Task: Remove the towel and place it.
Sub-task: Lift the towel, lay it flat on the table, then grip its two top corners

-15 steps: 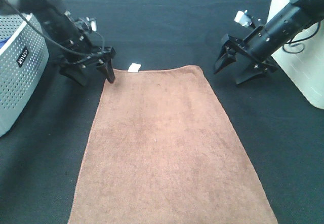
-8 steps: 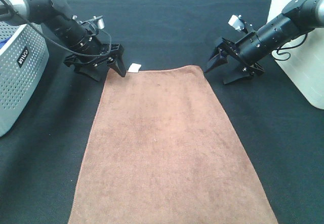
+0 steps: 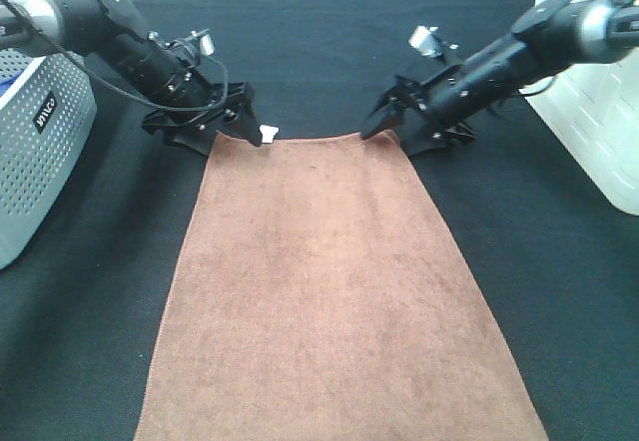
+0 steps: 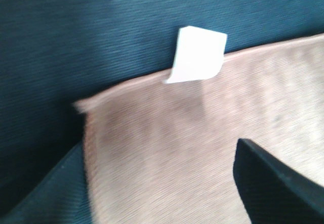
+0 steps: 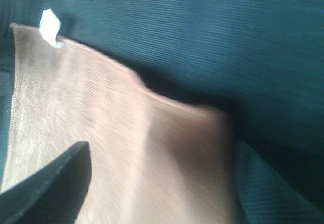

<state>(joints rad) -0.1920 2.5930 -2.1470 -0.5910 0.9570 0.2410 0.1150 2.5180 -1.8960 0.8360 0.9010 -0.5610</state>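
The towel (image 3: 329,291) lies flat and spread out on the dark surface (image 3: 319,32). Its long sides run from the far short edge toward the near side of the high view, where it passes out of frame. Its white tag (image 3: 268,131) sticks out from the far edge, close to the far left corner.

My left end effector (image 3: 228,134) sits low at that corner with its fingers spread. In the left wrist view the towel (image 4: 202,148) corner lies between them — one finger (image 4: 276,183) over the cloth, the other off its side edge — and the tag (image 4: 197,54) stands just beyond. The fingers are not closed on the cloth.

My right end effector (image 3: 397,140) is low at the far right corner, also spread. The right wrist view is blurred, but it shows the towel (image 5: 126,148) corner between the two fingers, one finger (image 5: 55,183) above the cloth, and the tag (image 5: 49,26) far along the edge.

Further out, a grey perforated basket (image 3: 40,152) stands past my left arm, and a white unit (image 3: 599,132) stands at the right edge of the high view.
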